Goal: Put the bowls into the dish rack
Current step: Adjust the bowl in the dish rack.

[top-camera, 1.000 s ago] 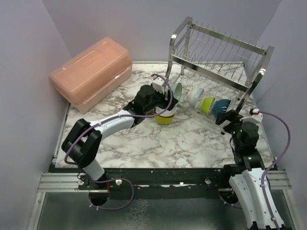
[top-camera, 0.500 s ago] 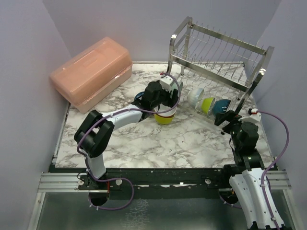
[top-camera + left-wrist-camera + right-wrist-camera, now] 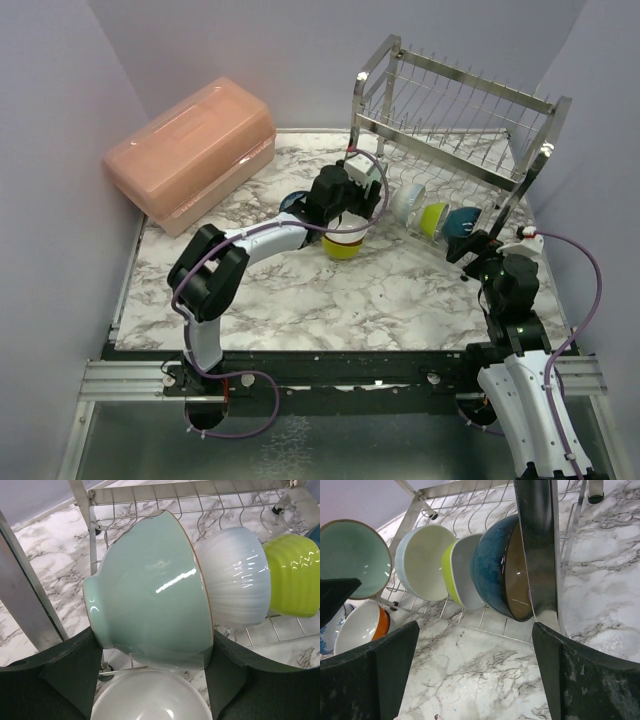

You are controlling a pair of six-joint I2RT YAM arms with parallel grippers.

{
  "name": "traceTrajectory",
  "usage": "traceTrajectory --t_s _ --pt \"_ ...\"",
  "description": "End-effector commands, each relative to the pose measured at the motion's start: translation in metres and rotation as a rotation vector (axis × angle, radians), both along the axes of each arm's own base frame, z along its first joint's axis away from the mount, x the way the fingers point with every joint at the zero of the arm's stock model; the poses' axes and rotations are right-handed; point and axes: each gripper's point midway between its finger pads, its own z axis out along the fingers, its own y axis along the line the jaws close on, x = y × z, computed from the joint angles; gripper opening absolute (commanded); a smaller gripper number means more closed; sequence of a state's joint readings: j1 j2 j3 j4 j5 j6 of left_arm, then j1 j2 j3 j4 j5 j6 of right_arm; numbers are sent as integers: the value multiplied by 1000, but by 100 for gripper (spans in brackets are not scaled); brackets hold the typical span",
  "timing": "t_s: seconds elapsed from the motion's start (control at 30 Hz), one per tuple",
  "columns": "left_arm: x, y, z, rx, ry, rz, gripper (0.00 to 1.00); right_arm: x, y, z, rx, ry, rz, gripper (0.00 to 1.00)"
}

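My left gripper (image 3: 356, 190) (image 3: 152, 667) is shut on a mint green bowl (image 3: 150, 590), held on its side at the left end of the dish rack's (image 3: 455, 110) lower shelf. It sits beside a white bowl (image 3: 235, 577) and a lime bowl (image 3: 292, 575). A white/yellow bowl (image 3: 343, 246) stands on the table just below my left gripper. In the right wrist view the mint (image 3: 352, 557), white (image 3: 422, 562), lime (image 3: 451, 570) and teal (image 3: 495, 570) bowls stand in a row. My right gripper (image 3: 480, 245) (image 3: 475, 680) is open and empty by the rack's front right post (image 3: 537, 545).
A pink lidded box (image 3: 190, 150) stands at the back left. A blue-and-white patterned bowl (image 3: 292, 203) shows partly behind my left arm. The tabletop (image 3: 300, 300) is marble-patterned, with purple walls on three sides.
My left gripper has carried the mint bowl to the right and farther back, up to the rack's lower shelf beside the white bowl. My right arm has not moved.
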State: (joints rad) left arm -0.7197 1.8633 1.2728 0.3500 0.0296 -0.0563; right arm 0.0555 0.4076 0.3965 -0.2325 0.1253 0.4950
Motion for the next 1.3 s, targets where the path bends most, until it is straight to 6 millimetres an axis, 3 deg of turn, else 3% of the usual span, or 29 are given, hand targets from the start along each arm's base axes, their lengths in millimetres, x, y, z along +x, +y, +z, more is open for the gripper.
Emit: traceTrajectory --t_s 0.0,0.3,0.77,1.27 --pt "13 -7 37 20 -167 24 0 0 1 -7 -18 12 16 100" --pt "20 -16 36 52 -201 17 0 0 1 -8 -21 13 17 100" --pt "47 -37 46 52 -260 37 0 1 1 -9 -22 23 18 100" --pt "81 -48 35 71 -356 102 0 1 1 -12 -21 39 20 100"
